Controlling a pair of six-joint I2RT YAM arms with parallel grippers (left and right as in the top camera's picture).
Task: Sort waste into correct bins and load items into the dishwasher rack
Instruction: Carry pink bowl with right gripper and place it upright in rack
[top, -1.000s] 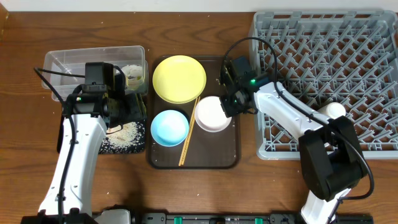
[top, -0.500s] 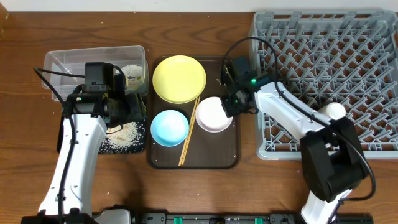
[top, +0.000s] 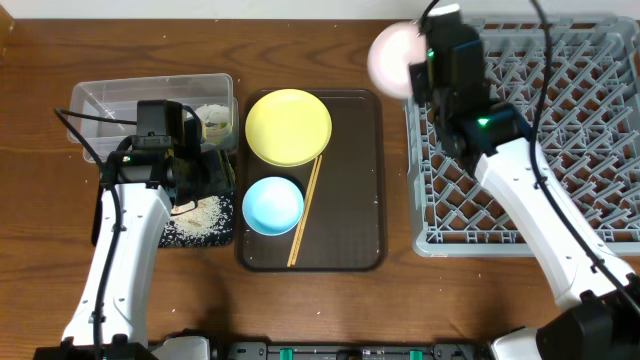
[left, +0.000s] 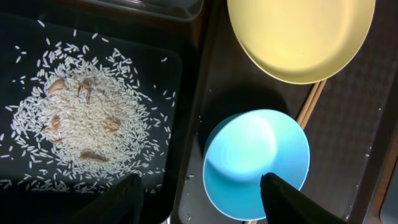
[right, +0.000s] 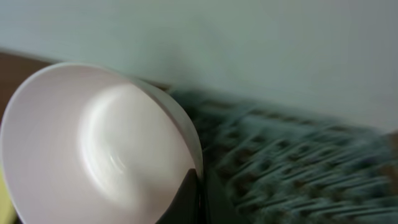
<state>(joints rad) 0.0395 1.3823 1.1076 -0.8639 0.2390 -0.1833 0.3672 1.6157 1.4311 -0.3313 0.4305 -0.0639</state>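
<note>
Two spread, empty fingers (left: 283, 196) of our left gripper (left: 200, 190) hang over the right edge of the black tray (left: 143, 37) of rice (left: 81, 130), beside the light blue bowl. Farther back, our right gripper (top: 420, 65) clamps the white bowl (top: 392, 55) by its rim, aloft by the far left corner of the rack (top: 560, 120).

Overhead: even, bright light; soft shadows; white bowl (top: 392, 58) motion-blurred at far side. Left wrist: dim, sharp; sheen on light blue bowl (left: 256, 155). Right wrist: dishwasher rack (right: 292, 168) smeared, out of focus.
</note>
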